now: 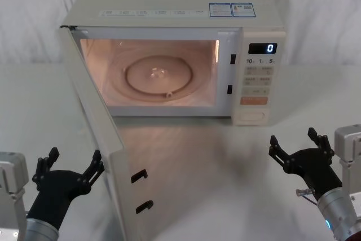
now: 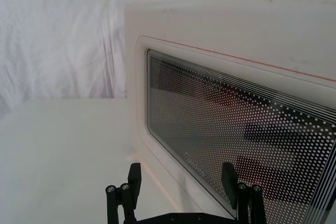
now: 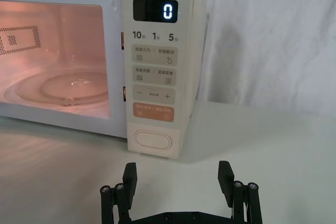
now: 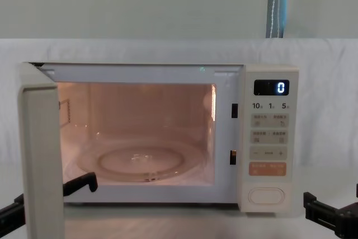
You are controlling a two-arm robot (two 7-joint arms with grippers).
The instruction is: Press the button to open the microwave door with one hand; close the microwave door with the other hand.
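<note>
The left gripper (image 1: pixel 72 165) is hovering low in front of the microwave (image 1: pixel 175 4), off its left front corner, with its black fingers (image 2: pixel 135 177) spread apart and pointing forward. Its silver-grey wrist is trailing back toward the robot. The right gripper (image 1: pixel 299 146) is hovering in front of the microwave's right end, fingers (image 3: pixel 226 174) likewise spread wide and gripping nothing, its metal wrist angling back and to the right.

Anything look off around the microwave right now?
Nothing damaged or spilled. The microwave door stands wide open, cavity lit and empty; left claw waits open at the door's outer side, right claw open, clear of the button.
</note>
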